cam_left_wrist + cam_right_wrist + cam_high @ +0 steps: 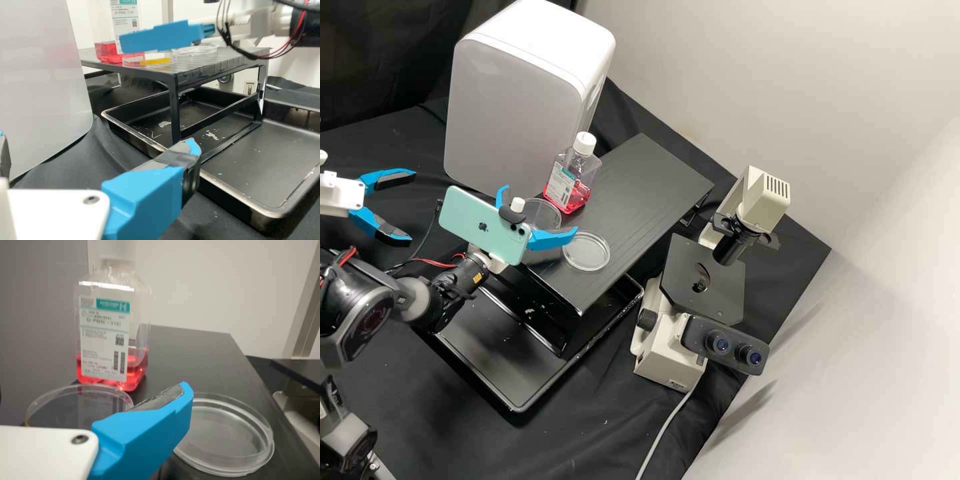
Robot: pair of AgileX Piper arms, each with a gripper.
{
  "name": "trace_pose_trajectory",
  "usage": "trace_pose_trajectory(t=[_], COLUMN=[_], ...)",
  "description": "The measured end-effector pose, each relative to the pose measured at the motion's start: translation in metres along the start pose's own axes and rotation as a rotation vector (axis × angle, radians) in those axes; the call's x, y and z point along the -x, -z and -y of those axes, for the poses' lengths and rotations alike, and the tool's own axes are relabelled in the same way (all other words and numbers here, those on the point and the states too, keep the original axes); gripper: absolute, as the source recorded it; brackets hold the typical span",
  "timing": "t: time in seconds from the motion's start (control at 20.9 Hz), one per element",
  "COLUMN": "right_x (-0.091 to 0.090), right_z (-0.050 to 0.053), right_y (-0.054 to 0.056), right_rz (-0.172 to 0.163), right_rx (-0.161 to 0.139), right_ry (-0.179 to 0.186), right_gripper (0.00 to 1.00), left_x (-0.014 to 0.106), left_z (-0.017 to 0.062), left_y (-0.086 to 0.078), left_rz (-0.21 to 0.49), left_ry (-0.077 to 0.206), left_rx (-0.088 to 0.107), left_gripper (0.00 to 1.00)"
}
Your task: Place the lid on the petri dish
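On the raised black shelf [647, 180] stand a petri dish [543, 212] with a yellowish film and, to its right, a clear lid [587, 251] lying flat. My right gripper [530, 217] is open at the shelf's left end, its two fingers either side of the dish's near part. The right wrist view has one blue finger [155, 425] in front of the dish [75, 407] and the lid [227, 432]. My left gripper [405, 205] hangs open and holding nothing, off the shelf to the far left; its finger [160, 185] is above the black cloth.
A flask of red medium [570, 177] stands behind the dish. A white box [520, 93] is at the back left. A black tray [520, 380] lies under the shelf. A microscope [713, 280] stands to the right.
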Motion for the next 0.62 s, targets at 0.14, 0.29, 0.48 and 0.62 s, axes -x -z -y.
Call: trace_pose_trajectory(t=[0.14, 0.29, 0.48, 0.62], right_x=[-0.006, -0.014, -0.021, -0.024], right_z=[0.002, 0.006, 0.010, 0.012], right_y=[-0.002, -0.002, -0.002, 0.001], right_rz=[0.005, 0.006, 0.004, -0.005], right_rx=[0.000, 0.000, 0.027, 0.026], right_ry=[0.006, 0.015, 0.025, 0.032], right_gripper=[1.00, 1.00, 1.00, 1.00], left_x=[0.000, 0.000, 0.000, 0.000], left_z=[0.0000, 0.0000, 0.0000, 0.0002], left_y=[0.000, 0.000, 0.000, -0.001], left_rz=[0.000, 0.000, 0.000, 0.009], left_ry=[0.000, 0.000, 0.000, 0.002], left_rx=[0.000, 0.000, 0.000, -0.004], left_gripper=[1.00, 1.00, 1.00, 1.00])
